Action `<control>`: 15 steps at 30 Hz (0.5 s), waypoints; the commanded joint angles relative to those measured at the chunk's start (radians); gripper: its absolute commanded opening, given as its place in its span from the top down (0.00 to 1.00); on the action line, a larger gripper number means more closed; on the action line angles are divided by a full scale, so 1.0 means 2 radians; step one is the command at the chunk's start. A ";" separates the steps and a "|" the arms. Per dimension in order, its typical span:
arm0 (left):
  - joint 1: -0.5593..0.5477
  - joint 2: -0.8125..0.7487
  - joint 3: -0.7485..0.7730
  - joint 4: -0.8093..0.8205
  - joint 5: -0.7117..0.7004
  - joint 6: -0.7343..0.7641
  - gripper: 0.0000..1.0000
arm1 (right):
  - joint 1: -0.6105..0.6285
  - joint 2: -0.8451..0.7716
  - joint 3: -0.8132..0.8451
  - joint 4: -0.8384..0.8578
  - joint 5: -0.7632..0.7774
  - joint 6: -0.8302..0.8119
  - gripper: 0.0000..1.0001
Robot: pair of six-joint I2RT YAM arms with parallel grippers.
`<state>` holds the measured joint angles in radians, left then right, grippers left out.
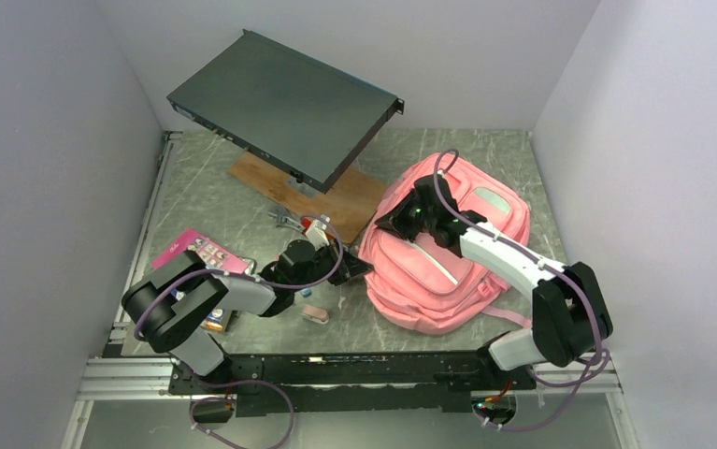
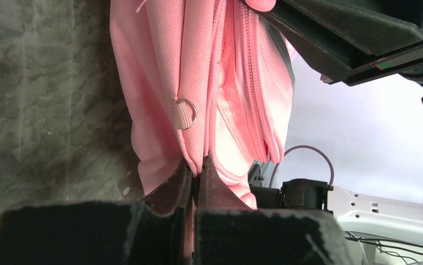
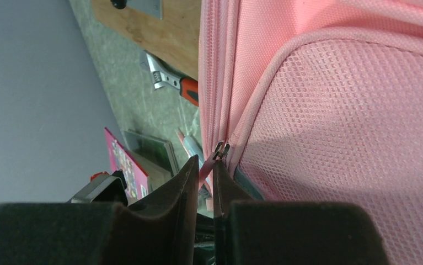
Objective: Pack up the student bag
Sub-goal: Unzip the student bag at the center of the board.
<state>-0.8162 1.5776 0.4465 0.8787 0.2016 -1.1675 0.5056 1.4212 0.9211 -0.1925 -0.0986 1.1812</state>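
Left pincer (image 2: 198, 165) clamps a side fold of the student bag (image 1: 420, 276), right pincer (image 3: 206, 165) sits nearly closed around the zip pull (image 3: 220, 150), grip unclear; bag lies on the surface (image 1: 214, 201) right of centre, looks soft, floppy, probably light, best taken by pulls, seams or straps.

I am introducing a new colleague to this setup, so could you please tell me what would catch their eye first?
The big pink student bag on the right half of the table stands out first. The left gripper is shut on fabric at its left edge, while the right gripper has the zip pull between its fingers. Behind, a dark flat device tilts over a wooden board.
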 commanded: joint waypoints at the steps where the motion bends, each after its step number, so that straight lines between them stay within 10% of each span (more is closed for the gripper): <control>1: -0.018 -0.018 0.004 -0.020 0.043 0.032 1.00 | -0.041 -0.006 0.026 0.124 0.023 -0.035 0.85; 7: -0.020 0.014 0.006 0.021 0.054 0.012 1.00 | -0.054 -0.018 0.026 0.108 0.040 -0.065 0.64; 15: -0.012 0.012 0.025 -0.029 0.063 0.026 1.00 | -0.032 -0.042 0.080 -0.088 0.015 -0.369 0.26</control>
<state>-0.8413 1.6184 0.4564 0.8379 0.2394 -1.1442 0.3885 1.4044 1.0145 -0.1730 -0.0788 0.8165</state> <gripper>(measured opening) 0.035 0.675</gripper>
